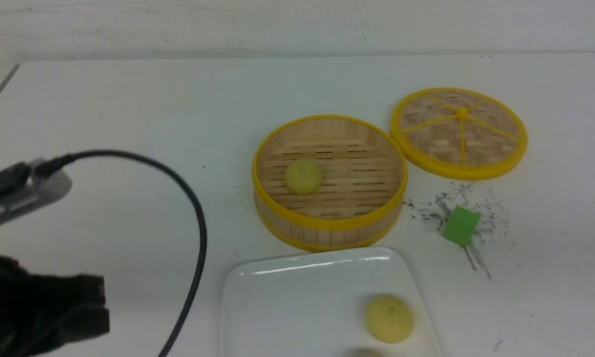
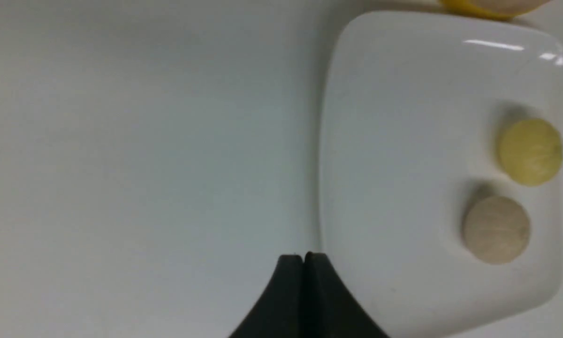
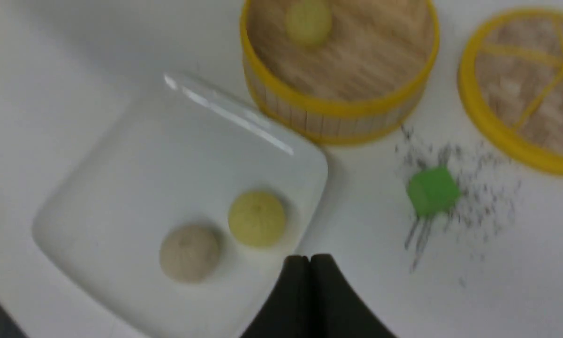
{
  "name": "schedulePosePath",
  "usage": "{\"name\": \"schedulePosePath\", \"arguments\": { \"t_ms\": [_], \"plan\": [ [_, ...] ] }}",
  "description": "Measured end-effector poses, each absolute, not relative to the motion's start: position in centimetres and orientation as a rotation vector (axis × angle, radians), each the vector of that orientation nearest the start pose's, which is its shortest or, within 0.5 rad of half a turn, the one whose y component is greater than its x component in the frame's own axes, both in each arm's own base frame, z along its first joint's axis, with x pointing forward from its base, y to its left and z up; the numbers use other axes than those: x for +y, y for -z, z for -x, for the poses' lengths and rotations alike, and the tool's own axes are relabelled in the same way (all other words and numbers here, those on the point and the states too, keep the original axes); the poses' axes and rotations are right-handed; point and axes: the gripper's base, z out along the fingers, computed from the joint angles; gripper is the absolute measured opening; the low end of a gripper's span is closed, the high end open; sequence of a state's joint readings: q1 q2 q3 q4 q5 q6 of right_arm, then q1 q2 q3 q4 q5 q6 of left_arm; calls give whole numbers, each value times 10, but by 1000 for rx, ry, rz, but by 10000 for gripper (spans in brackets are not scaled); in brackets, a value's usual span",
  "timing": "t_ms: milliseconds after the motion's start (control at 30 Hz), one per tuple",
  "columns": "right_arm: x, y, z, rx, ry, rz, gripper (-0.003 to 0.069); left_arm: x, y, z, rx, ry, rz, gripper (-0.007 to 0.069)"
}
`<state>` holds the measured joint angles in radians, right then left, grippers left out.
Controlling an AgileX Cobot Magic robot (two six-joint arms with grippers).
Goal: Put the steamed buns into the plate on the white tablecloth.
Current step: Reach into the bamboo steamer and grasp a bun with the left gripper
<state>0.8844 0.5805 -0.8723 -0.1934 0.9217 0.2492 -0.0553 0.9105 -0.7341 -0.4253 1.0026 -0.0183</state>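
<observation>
Tablecloth [image 1: 129,109]: white and flat, it covers the whole work surface. Everything below lies on it.

Plate [image 1: 297,302]: glossy white with rounded corners and a raised rim. It is nearest the robot, hard by the steamer. Whether the two touch cannot be told.

Steamer [image 1: 327,225]: round with a yellow rim and a slatted floor, uncovered, just beyond the plate.

Lid [image 1: 459,134]: woven with yellow spokes. It lies flat to the right of the steamer, rims close together.

Left arm [image 1: 39,312]: a dark bulk at the low left, well apart from the plate. A black cable [image 1: 198,223] arcs above it.

Left gripper [image 2: 303,258]: jaws pressed together, nothing between them. The tips line up with the plate's rim. Height above it cannot be told.

Right gripper [image 3: 309,259]: jaws pressed together, empty. The tips line up with the plate's rim, near yellow bun 2.

Yellow bun 1 [image 1: 303,176]: in the steamer, on the left of its floor.

Yellow bun 2 [image 1: 389,318]: on the plate, near its right rim.

Beige bun [image 2: 496,229]: on the plate, just beside yellow bun 2 on the robot's side, not touching it.

Cube [image 1: 460,226]: green, on the cloth to the right of the steamer and nearer the robot than the lid, amid dark scuffs [image 1: 426,210].
</observation>
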Motion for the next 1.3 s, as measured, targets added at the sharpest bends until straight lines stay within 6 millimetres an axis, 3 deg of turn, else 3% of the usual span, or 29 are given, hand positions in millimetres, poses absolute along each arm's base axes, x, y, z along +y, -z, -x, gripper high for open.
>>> {"name": "schedulePosePath", "arguments": {
  "t_ms": [33,167,267,300,367,400,433,500,600,633,700,833,1033,1300],
  "plan": [
    [56,-375,-64,1983,-460,689,-15,-40,-296,-151,2623,573,135,2],
    [34,-342,-49,1729,-457,666,-14,-47,-320,-203,2639,588,84,4],
    [26,-324,-47,1672,-401,676,-12,-67,-334,-238,2627,610,-17,25],
    [26,-323,-47,1670,-396,675,-13,-67,-334,-238,2627,610,-17,25],
    [25,-314,-48,1678,-372,675,-11,-99,-340,-261,2587,635,-135,58],
    [25,-313,-48,1680,-372,675,-11,-102,-340,-265,2581,638,-135,61],
    [25,-310,-48,1687,-371,671,-10,-122,-341,-274,2567,644,-203,86],
    [25,-309,-49,1689,-370,667,-9,-139,-339,-285,2565,625,-252,118],
    [25,-309,-49,1691,-377,654,-8,-167,-332,-303,2584,568,-320,206],
    [25,-309,-49,1689,-375,654,-8,-186,-320,-318,2611,497,-375,277],
    [25,-309,-49,1688,-374,652,-6,-195,-317,-325,2612,453,-412,316],
    [24,-309,-50,1681,-357,655,-2,-228,-291,-351,2653,343,-524,402],
    [24,-309,-50,1683,-352,654,1,-252,-266,-384,2647,267,-558,412],
    [24,-308,-50,1686,-348,657,4,-259,-222,-408,2676,135,-596,410]
  ]
}}
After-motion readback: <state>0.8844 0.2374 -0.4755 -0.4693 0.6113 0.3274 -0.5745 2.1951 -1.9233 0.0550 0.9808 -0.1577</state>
